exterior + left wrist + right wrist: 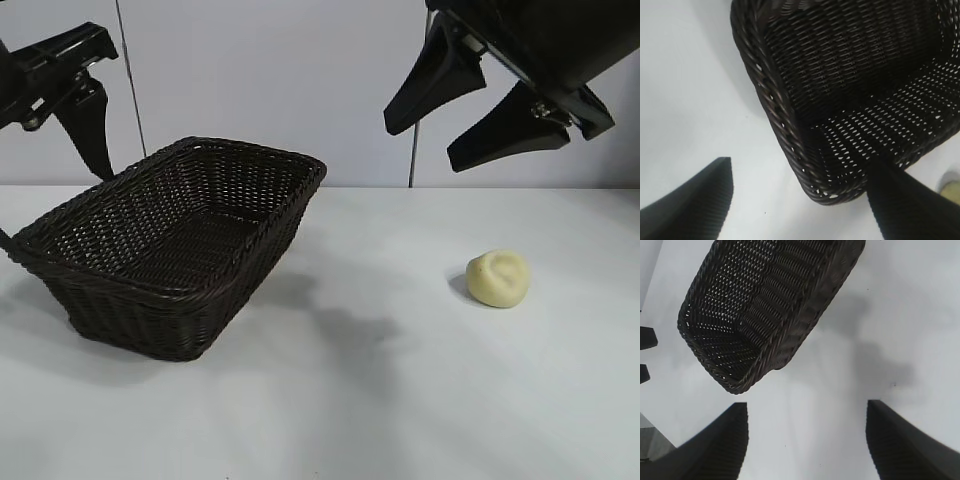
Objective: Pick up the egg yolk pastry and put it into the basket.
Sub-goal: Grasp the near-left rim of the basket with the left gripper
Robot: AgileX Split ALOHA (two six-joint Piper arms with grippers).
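The egg yolk pastry point(497, 278) is a pale yellow ball with a dimpled top, lying on the white table right of centre. The dark brown wicker basket point(250, 152) stands empty at the left. My right gripper point(422, 143) hangs open and empty high above the table, up and left of the pastry. In the right wrist view this gripper point(806, 407) has bare table between its fingers, with the basket point(790, 335) beyond and the pastry out of view. My left gripper point(800, 169) is open and empty above the basket's rim point(771, 107); one finger point(92, 135) shows in the exterior view.
The white table point(350, 400) stretches bare between the basket and the pastry and along the front. A pale wall with vertical seams stands behind. A pale spot point(951, 183) at the edge of the left wrist view may be the pastry.
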